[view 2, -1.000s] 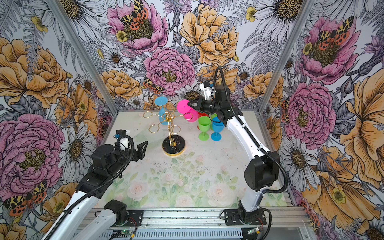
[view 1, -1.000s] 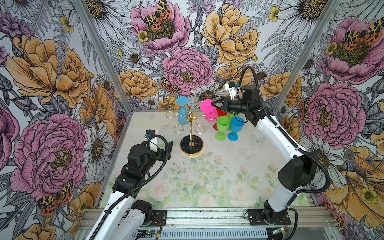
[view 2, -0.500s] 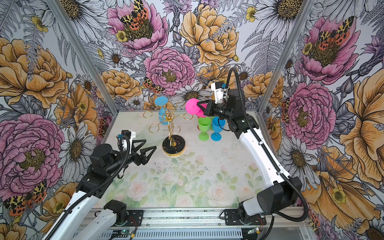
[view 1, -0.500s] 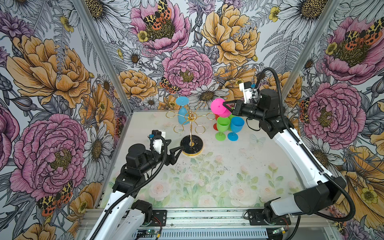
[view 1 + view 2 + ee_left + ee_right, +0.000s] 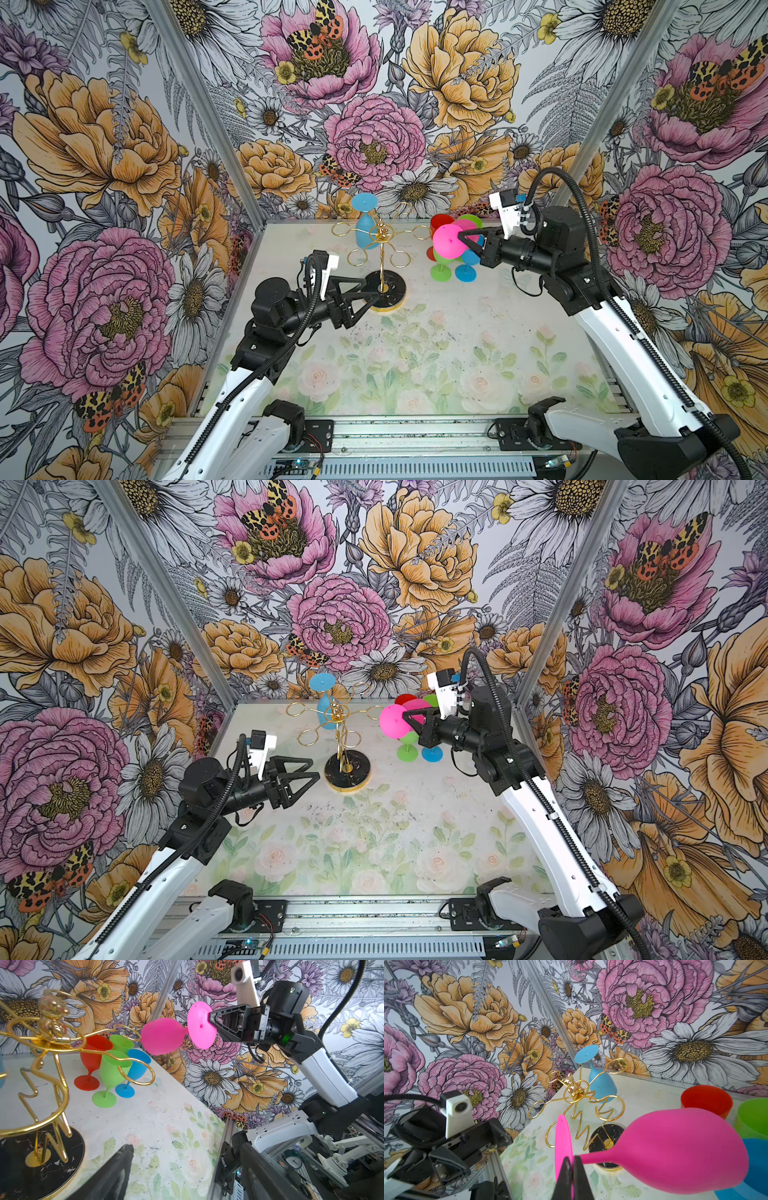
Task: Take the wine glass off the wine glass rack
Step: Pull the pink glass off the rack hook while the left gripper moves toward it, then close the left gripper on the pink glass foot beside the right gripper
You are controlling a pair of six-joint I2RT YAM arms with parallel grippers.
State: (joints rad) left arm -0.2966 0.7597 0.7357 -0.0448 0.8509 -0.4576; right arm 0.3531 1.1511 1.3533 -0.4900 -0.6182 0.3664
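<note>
Left arm raised, reaching toward the middle; left gripper jaws apart, empty. Right arm raised, pointing left; right gripper jaws pinched on pink wine glass foot.

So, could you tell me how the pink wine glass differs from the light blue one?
The pink wine glass is pinched by its foot in the right gripper, beside the rack; the light blue wine glass hangs from the rack. The pink one lies sideways; the light blue one hangs bowl down, foot up. Both have the same goblet shape.
</note>
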